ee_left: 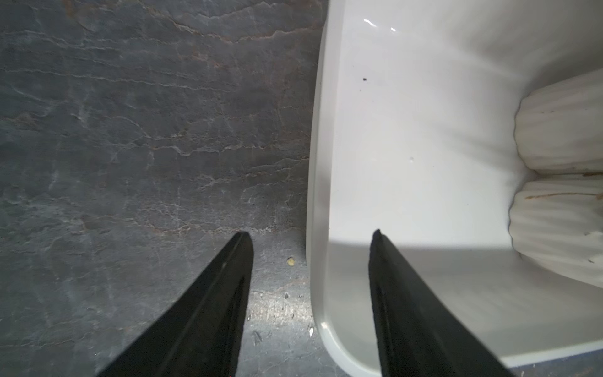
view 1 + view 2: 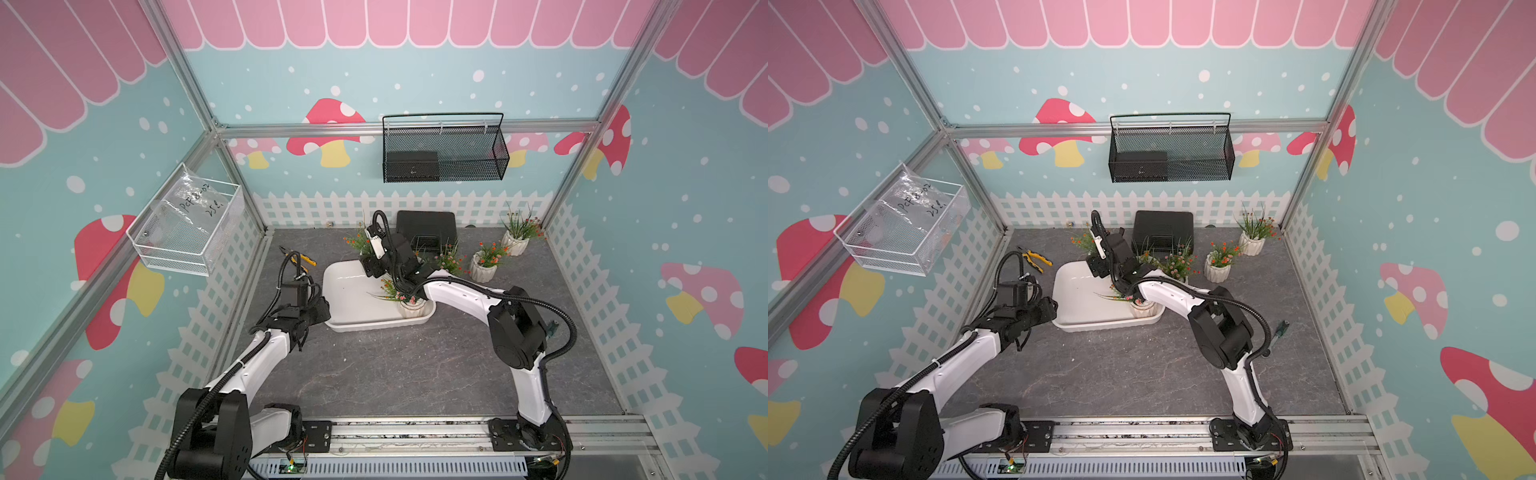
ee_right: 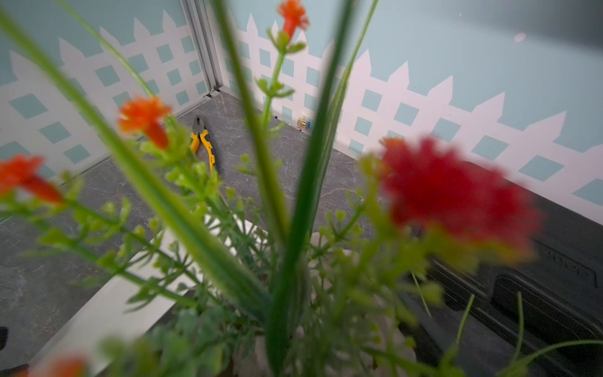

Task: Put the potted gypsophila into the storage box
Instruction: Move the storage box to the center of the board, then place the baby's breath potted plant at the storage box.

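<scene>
Box (image 2: 345, 286): white, shallow, flat on the grey table (image 2: 395, 374), just ahead of the left arm.

Left gripper (image 1: 311, 233): at the near left corner of the box, fingers (image 1: 228, 293) spread and astride the box wall, one above the table, one above the box floor. Nothing pinched; gap visible on both sides of the wall.

Right gripper (image 2: 370, 267): extended across the box to its far edge, holding the orange-flowered plant (image 2: 357, 242) by its pot. Right wrist view filled with blurred sprigs and orange-red blooms (image 3: 143, 119). Fingers hidden behind foliage, but clamped on the pot.

Pots inside the box: pink-flowered pot (image 2: 412, 309) upright in the near right corner, partly beneath the right arm. In the left wrist view, one ribbed pot (image 1: 561, 120) and a neighbouring pot (image 1: 558, 228) close together on the box floor.

Pots outside the box: squat pot (image 2: 484, 270) with orange blooms and tall-sprigged pot (image 2: 515, 245), both upright on the table to the right, well apart from the box. Further pink sprigs (image 2: 451, 257) between right arm and black case (image 2: 426, 226); pot hidden.

Yellow pliers (image 2: 305, 261): on the table beside the far left corner of the box.
</scene>
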